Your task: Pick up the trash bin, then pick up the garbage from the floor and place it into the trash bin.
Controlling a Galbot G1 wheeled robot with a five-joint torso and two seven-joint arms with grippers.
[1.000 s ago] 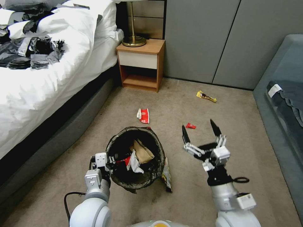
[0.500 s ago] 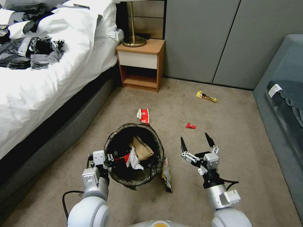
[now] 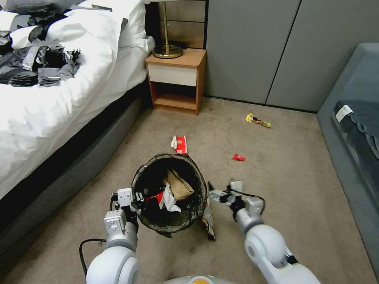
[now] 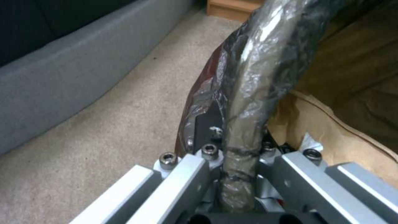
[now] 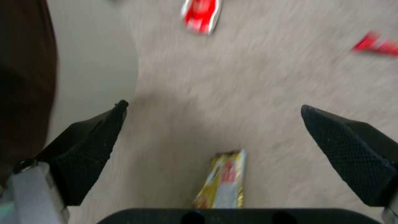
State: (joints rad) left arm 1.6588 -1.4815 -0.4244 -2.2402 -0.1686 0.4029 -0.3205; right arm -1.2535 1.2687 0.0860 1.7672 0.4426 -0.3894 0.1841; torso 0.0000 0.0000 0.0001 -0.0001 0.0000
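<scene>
My left gripper: fingers pinch bagged rim of trash bin, bin tilted beside bed. My right gripper: fingers spread above yellow wrapper on floor, just beside bin. Step: garbage pickup. Next: lower, centre, close on wrapper.

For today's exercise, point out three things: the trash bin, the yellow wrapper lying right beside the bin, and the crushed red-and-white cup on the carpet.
trash bin (image 3: 196,178): head view, bag-covered rim.
yellow wrapper (image 5: 224,182): right wrist view, middle of its printed face.
crushed red-and-white cup (image 3: 180,144): head view, centre of its flattened side.
</scene>
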